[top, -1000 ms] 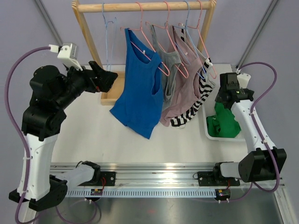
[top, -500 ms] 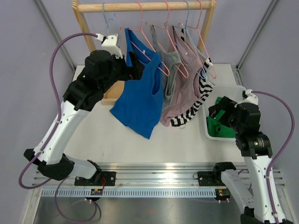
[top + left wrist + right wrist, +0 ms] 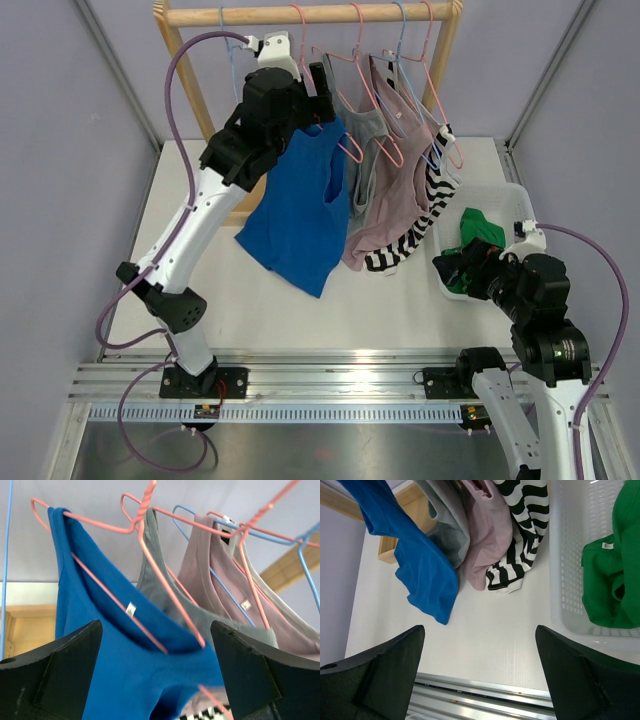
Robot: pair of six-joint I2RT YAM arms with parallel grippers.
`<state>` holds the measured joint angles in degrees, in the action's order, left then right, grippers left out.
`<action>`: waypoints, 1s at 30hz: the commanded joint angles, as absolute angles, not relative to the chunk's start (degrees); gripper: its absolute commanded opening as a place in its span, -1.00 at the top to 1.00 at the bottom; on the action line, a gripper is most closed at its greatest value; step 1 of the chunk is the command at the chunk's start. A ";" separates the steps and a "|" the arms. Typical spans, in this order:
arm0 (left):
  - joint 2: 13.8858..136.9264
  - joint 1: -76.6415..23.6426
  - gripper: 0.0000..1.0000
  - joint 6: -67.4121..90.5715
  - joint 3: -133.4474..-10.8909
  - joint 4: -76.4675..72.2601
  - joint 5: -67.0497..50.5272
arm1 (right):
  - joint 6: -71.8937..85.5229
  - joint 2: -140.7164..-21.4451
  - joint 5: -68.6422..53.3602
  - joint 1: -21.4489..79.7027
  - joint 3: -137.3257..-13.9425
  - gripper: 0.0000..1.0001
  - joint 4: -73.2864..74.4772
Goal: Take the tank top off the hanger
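The blue tank top (image 3: 300, 210) hangs on a pink hanger (image 3: 345, 140) at the left of the row on the wooden rail. My left gripper (image 3: 320, 82) is raised to the top of that garment, jaws open. In the left wrist view the blue tank top (image 3: 115, 675) and the hanger's pink wire (image 3: 170, 597) fill the gap ahead of my left gripper (image 3: 156, 647); I cannot tell if the fingers touch the cloth. My right gripper (image 3: 452, 268) hovers open and empty beside the basket, and the right wrist view shows my right gripper (image 3: 479, 650) above bare table.
Grey (image 3: 368, 150), mauve (image 3: 392, 200) and black-and-white striped (image 3: 425, 215) tops hang to the right on other hangers. An empty blue hanger (image 3: 232, 70) hangs to the left. A white basket (image 3: 515, 205) holding a green garment (image 3: 470, 245) stands at the right. Wooden rack post (image 3: 185, 70).
My left arm has swung from the far left up to the rail, onto the blue tank top's neckline. My right arm has moved toward the near edge but is still at the basket.
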<state>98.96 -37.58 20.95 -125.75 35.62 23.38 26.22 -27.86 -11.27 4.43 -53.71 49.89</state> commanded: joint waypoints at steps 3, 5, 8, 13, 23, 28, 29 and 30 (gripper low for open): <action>104.58 -37.79 -0.69 19.69 -131.74 31.99 30.93 | 26.28 -25.58 -17.74 4.22 -53.62 -0.99 51.06; 106.60 -37.79 -0.36 18.81 -133.58 32.69 31.90 | 25.93 -25.23 -18.80 4.22 -53.96 -0.99 51.50; 107.40 -37.79 0.03 18.19 -134.65 33.66 32.78 | 25.23 -24.79 -18.28 4.13 -54.84 -0.99 52.21; 104.86 -37.79 0.73 16.88 -132.63 32.96 33.48 | 25.49 -24.78 -19.51 4.22 -53.88 -0.99 51.24; 98.97 -37.79 1.00 13.89 -131.84 33.66 34.63 | 25.05 -25.75 -22.05 4.31 -53.96 -0.99 50.54; 95.02 -37.79 1.00 14.24 -131.66 35.50 32.18 | 24.87 -26.45 -23.20 4.31 -54.93 -0.99 49.66; 93.27 -37.79 1.00 14.67 -130.79 36.90 31.38 | 24.87 -26.54 -23.73 4.22 -55.02 -0.99 49.40; 92.21 -37.79 1.00 16.33 -129.74 37.61 29.64 | 24.87 -26.63 -23.99 4.22 -55.28 -0.99 48.87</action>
<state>97.95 -37.80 15.14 -130.15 39.46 31.46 25.80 -25.78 -21.23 4.43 -53.67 52.03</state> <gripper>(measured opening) 0.031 0.993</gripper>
